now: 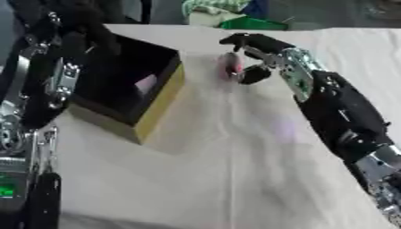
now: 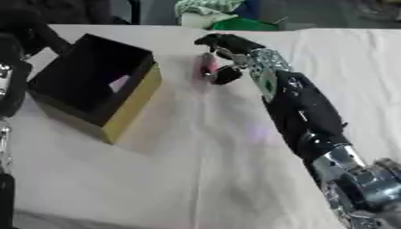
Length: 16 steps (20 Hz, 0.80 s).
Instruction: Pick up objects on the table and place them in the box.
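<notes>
A smooth cream cloth is covering the table [image 1: 235, 179], lying flat with only faint creases and soft shadows. On its left part a square open box [image 2: 94, 85] is sitting askew, its inside lined matt black and its outer walls showing a dull yellow, cardboard-like face; a pale pinkish patch is showing on one inner wall, too blurred to identify. The right hand [image 1: 262, 56] is reaching in from the right on a long arm of black shells and silver, perforated metal joints, and its dark fingers [image 1: 243, 41] are curling over a small, slim pink-red object [image 1: 232, 65] while the rounded black thumb is closing against it from the near side, but the hand is still open around that object. The object is standing roughly upright, just right of the box's far corner and apart from it; whether it is touching the cloth is unclear. The left arm [image 1: 35, 103] is running down the left edge, black with silver links, its upper end lying over the box's far left corner; its hand is lost in the dark blur there, so the state of it cannot be made out
</notes>
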{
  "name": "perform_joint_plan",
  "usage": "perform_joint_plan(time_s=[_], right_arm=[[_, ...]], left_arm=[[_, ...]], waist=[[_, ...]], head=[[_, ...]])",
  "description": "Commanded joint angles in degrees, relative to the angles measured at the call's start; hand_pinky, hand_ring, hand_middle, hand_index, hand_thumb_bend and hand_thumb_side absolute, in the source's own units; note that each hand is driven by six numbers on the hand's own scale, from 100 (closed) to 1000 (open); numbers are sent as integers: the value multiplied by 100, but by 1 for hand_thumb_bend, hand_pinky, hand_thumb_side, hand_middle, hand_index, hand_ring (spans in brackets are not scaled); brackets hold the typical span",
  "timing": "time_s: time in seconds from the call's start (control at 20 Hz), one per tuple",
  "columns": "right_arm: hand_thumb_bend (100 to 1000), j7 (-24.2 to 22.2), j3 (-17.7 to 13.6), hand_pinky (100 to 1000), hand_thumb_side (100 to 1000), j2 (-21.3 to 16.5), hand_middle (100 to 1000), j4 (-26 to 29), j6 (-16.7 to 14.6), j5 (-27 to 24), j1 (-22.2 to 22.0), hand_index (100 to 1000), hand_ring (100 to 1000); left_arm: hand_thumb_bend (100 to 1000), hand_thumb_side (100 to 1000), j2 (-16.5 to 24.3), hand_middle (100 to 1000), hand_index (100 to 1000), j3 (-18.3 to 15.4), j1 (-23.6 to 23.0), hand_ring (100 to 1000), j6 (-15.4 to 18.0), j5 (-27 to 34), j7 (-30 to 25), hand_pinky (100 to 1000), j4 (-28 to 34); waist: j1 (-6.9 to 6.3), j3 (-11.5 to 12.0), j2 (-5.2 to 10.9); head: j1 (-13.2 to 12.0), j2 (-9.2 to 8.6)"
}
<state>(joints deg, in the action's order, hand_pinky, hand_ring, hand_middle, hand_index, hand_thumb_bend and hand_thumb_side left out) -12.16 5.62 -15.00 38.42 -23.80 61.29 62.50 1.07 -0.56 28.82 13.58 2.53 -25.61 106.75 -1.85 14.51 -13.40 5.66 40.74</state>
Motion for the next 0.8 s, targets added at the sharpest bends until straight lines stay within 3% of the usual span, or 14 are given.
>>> perform_joint_plan(time_s=[0.05,0.25,0.45,0.65,0.8], right_arm=[[100,1,-52,872,275,-65,892,12,62,180,114,971,804],[100,-21,-61,859,210,-55,823,-22,120,323,103,936,791],[100,107,-66,842,198,-47,678,-1,185,455,98,873,773],[100,388,-57,825,190,-40,527,31,228,601,89,761,743],[100,634,-54,798,178,-40,379,62,234,690,87,596,668]], left_arm=[[100,535,68,554,753,-31,93,533,-2,10,-20,634,84],[100,536,69,555,754,-32,97,533,-3,12,-25,634,84],[100,537,71,555,754,-34,97,533,-3,18,-31,634,86],[100,536,70,555,754,-36,99,533,-4,27,-34,634,92],[100,536,70,555,754,-35,102,533,-6,31,-36,634,97]], waist=[[-12,-8,88],[-16,-18,75],[-16,-25,65],[-11,-26,63],[-6,-26,64]], head=[[-16,17],[-13,17],[-9,25],[-5,28],[-2,31]])
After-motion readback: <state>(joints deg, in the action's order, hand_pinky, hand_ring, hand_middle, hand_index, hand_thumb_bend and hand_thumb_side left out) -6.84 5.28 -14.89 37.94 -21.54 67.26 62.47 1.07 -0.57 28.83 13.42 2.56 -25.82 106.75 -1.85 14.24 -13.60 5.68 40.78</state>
